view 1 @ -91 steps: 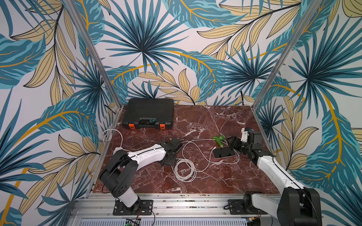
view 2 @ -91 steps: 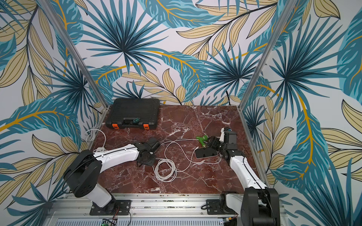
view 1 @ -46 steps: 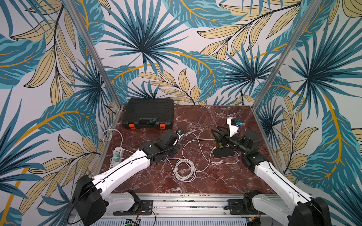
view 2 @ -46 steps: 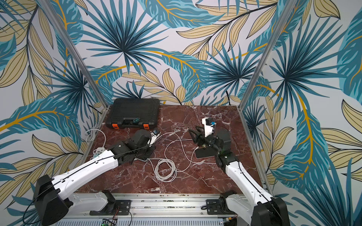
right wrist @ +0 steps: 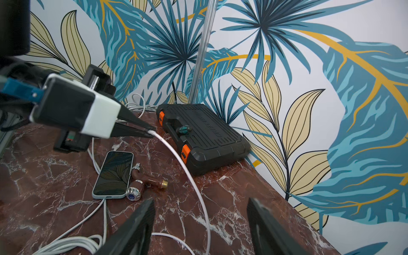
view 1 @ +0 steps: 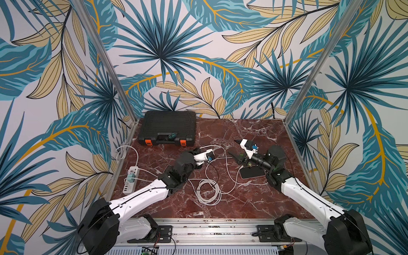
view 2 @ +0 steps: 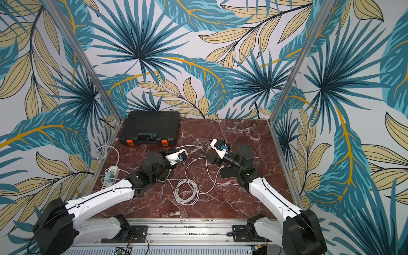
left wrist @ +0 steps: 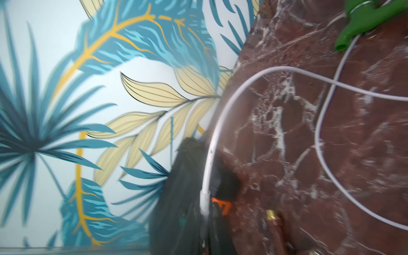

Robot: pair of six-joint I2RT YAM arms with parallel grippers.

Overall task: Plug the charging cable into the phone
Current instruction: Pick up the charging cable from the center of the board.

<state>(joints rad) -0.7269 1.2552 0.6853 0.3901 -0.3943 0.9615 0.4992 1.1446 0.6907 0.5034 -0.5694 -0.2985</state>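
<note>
A phone [right wrist: 114, 174] with a pale edge lies face up on the marble, its port end turned toward my right wrist camera. In both top views my left arm mostly hides it. My left gripper [right wrist: 150, 132] [view 1: 198, 150] [left wrist: 206, 212] hovers above the phone's far end, shut on the plug end of the white charging cable [right wrist: 187, 167] [left wrist: 220, 114]. The cable arcs down to the table and runs to a loose coil [view 1: 208, 192]. My right gripper [right wrist: 199, 199] [view 1: 232, 146] [view 2: 206, 146] hangs open above the marble, facing the left gripper with nothing between its fingers.
A dark phone-shaped slab [view 1: 252, 172] lies under my right arm. A brown pipe fitting [right wrist: 146, 182] touches the phone's side. A black tool case [view 1: 167, 127] with a small screwdriver [right wrist: 184, 129] sits at the back left. A power strip [view 1: 131, 180] lies by the left wall.
Both arms have risen from a low folded stance and stretched out. The right gripper left the dark slab and swung toward the left gripper. The left gripper stayed shut on the cable.
</note>
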